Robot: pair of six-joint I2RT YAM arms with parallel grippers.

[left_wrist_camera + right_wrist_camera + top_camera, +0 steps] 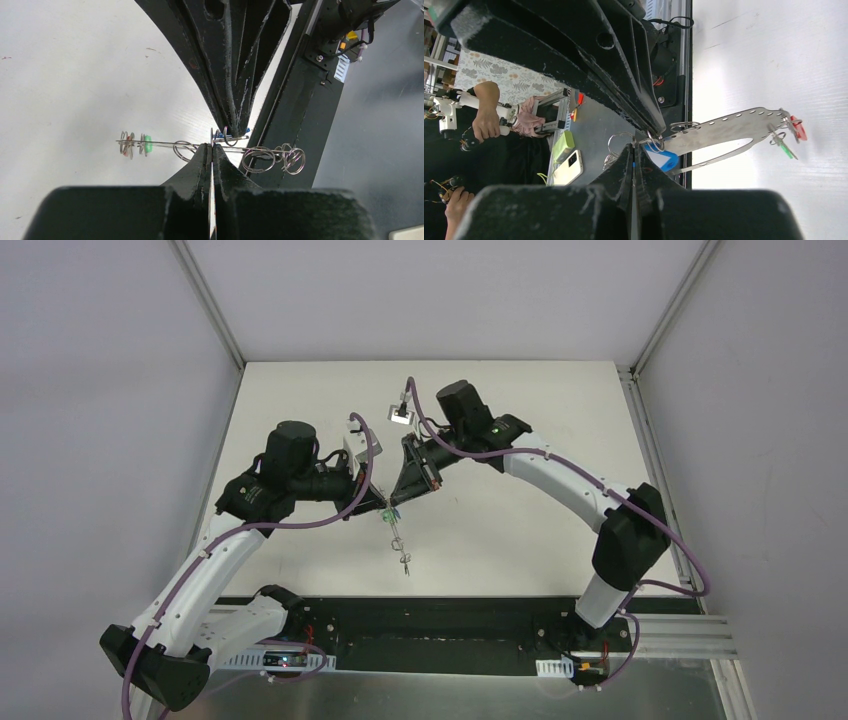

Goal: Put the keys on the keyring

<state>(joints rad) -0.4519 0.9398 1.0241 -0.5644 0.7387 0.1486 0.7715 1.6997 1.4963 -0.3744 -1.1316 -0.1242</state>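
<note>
Overhead, the keys (404, 562) are too small to distinguish.

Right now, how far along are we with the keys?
Done: the red-tagged key and green-tagged key hang on the keyring. In hand: left gripper pinches the keyring, right gripper the blue-tagged key. Left: threading that one on; I can't tell if it's through.

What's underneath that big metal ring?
Beneath the keyring only white table shows. Where the left gripper pinches it and the right gripper holds the blue-tagged key, fingers hide what lies below.
</note>
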